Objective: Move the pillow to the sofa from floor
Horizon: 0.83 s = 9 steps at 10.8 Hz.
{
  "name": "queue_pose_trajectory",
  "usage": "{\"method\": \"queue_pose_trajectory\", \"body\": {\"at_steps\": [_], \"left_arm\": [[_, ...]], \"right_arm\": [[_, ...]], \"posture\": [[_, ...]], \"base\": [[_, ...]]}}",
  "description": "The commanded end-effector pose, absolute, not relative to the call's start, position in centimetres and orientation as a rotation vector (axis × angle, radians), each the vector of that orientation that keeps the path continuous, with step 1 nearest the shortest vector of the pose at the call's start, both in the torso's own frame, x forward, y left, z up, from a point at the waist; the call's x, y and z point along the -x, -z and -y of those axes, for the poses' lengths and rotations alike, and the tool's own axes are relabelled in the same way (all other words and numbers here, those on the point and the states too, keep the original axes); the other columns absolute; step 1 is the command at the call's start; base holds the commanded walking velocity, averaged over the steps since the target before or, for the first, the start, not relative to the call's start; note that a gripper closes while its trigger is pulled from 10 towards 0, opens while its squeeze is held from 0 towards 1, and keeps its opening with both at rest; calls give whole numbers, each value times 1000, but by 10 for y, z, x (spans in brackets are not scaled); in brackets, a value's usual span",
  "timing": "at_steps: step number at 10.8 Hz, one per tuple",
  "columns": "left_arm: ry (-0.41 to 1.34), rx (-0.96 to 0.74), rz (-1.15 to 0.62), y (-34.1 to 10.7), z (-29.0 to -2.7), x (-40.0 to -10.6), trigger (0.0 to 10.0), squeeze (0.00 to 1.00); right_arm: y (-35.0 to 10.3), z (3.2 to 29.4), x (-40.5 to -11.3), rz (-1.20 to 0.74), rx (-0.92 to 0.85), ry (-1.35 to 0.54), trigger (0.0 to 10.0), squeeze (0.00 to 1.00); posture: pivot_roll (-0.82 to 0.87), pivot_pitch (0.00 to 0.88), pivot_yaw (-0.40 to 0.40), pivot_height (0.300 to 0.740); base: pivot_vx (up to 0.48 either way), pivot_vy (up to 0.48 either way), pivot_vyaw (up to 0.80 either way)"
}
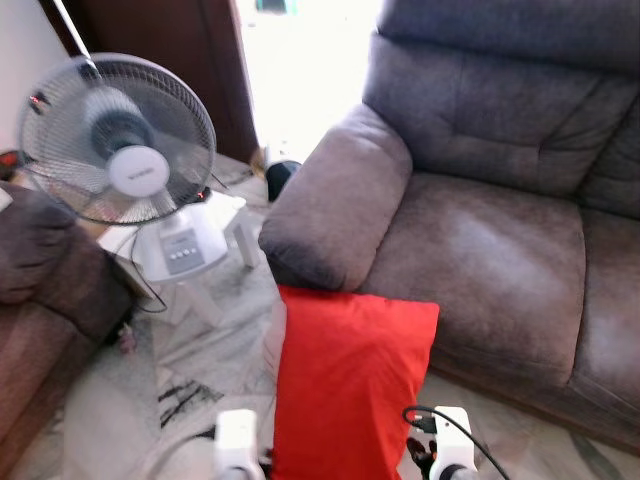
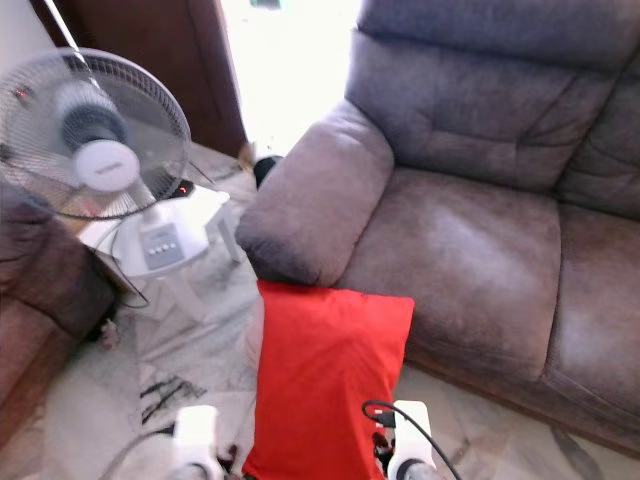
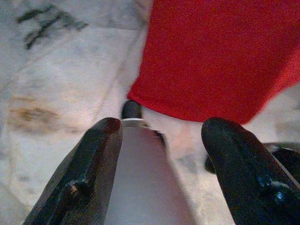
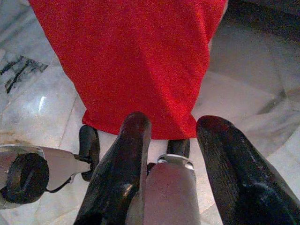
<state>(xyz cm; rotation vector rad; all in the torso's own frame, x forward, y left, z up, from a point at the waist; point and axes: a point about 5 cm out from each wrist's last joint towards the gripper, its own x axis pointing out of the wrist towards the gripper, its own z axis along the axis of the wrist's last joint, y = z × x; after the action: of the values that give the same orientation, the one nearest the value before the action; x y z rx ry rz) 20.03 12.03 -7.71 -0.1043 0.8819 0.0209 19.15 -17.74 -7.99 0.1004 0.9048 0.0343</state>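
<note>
A bright red pillow (image 1: 350, 385) stands upright on the marble floor, its top edge by the front of the grey sofa's armrest (image 1: 335, 205). The grey sofa (image 1: 480, 240) fills the right side, with its seat bare. My two arms flank the pillow low down, the left wrist (image 1: 238, 440) on one side and the right wrist (image 1: 452, 440) on the other. The left gripper (image 3: 164, 126) is open, and the pillow's (image 3: 220, 56) lower edge lies beyond its fingertips. The right gripper (image 4: 174, 121) is also open, just short of the pillow's (image 4: 136, 56) bottom edge, with nothing between its fingers.
A white standing fan (image 1: 120, 140) rises at the left on a small white stool (image 1: 225, 215). A brown sofa (image 1: 40, 280) borders the far left. A bright doorway (image 1: 310, 60) lies behind. Marble floor (image 1: 100, 410) stretches left of the pillow.
</note>
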Motion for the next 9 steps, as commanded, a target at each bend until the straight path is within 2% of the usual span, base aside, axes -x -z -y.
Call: {"method": "queue_pose_trajectory", "body": {"at_steps": [1, 5, 7, 9], "left_arm": [[-41, 81, -904, 81, -138, -194, 10000, 0], [-53, 89, -903, 82, -147, -191, 10000, 0], [-50, 89, -904, 82, -148, -191, 10000, 0], [-47, 83, -903, 82, -149, -191, 10000, 0]], "right_arm": [[84, 177, -184, -930, -105, -34, 10000, 0], [84, 177, -184, -931, -111, -31, 10000, 0], [84, 176, -183, -932, -119, -32, 10000, 0], [84, 176, -184, -933, -105, -37, 10000, 0]], "posture": [[147, 164, 37, 740], [149, 163, 35, 740], [148, 161, 37, 740], [150, 161, 37, 740]], "base": [[0, 0, 0], [0, 0, 0], [0, 0, -606], [0, 0, 0]]}}
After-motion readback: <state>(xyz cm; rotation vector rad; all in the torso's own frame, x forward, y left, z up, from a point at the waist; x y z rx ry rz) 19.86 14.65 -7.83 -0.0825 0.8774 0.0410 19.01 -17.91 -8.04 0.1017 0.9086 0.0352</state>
